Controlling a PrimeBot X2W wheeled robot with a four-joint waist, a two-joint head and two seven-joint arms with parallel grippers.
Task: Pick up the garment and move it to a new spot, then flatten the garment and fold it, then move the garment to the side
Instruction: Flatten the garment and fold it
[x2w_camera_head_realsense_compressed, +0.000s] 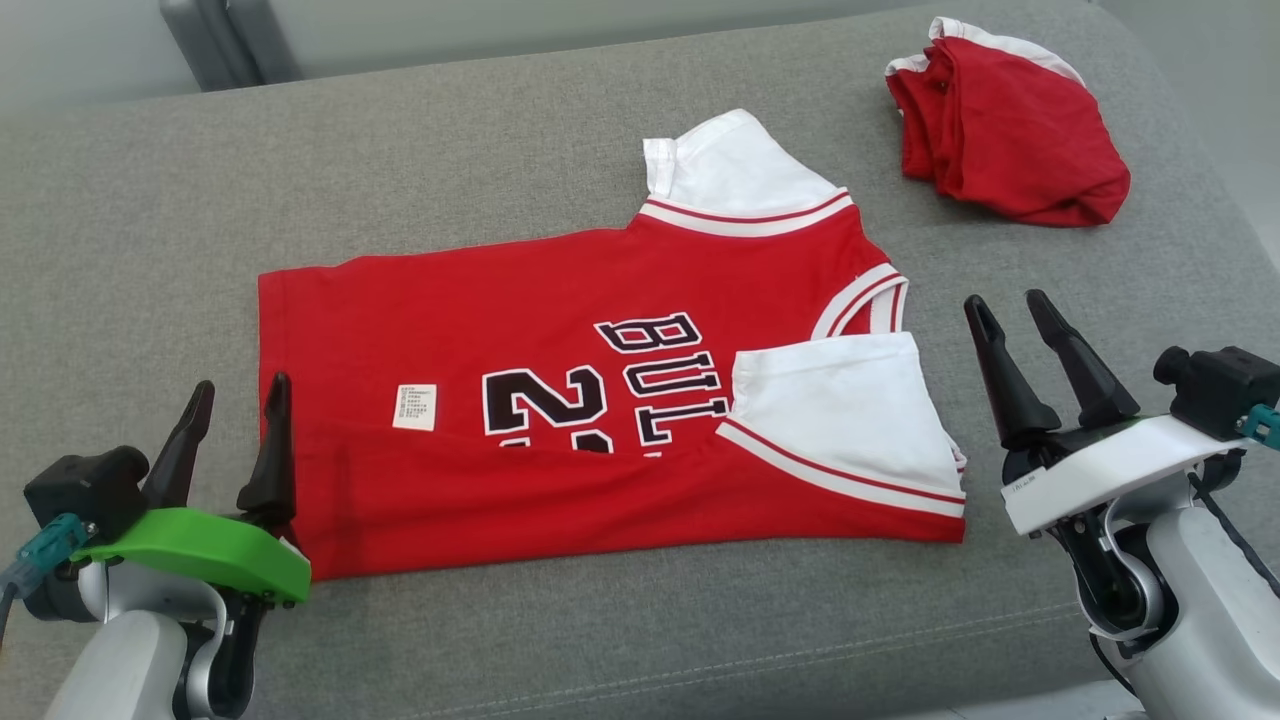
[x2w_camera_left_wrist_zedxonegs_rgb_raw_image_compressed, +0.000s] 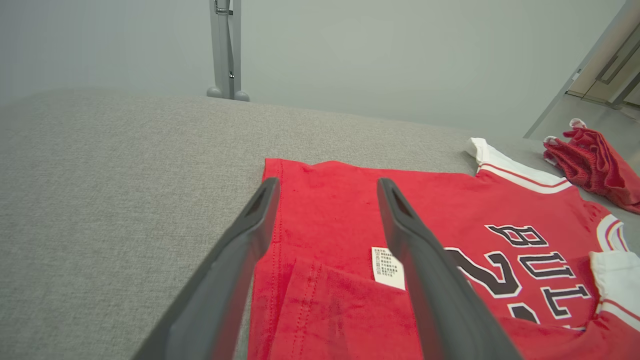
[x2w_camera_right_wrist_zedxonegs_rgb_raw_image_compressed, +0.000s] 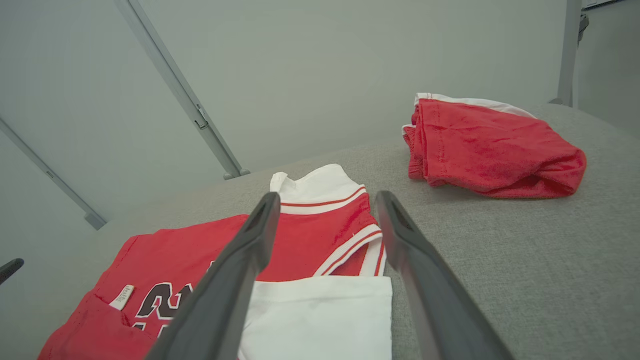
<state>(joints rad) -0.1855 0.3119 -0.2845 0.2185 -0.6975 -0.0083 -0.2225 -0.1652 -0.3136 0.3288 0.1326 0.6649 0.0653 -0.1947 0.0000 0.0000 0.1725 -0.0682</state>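
Left gripper (x2w_camera_head_realsense_compressed: 243, 385), right gripper (x2w_camera_head_realsense_compressed: 1005, 300) wide open, empty; jersey (x2w_camera_head_realsense_compressed: 450, 320) flat, one fold in (near edge); more folds, side move pending.

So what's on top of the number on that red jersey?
The jersey has its near edge folded up over the number, hiding its lower part. A white sleeve overlaps the lettering. What is covered can't be read.

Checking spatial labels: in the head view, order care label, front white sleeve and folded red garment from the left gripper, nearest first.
1. Care label, just right of the left gripper.
2. Front white sleeve, right end of the jersey.
3. Folded red garment, far right corner.
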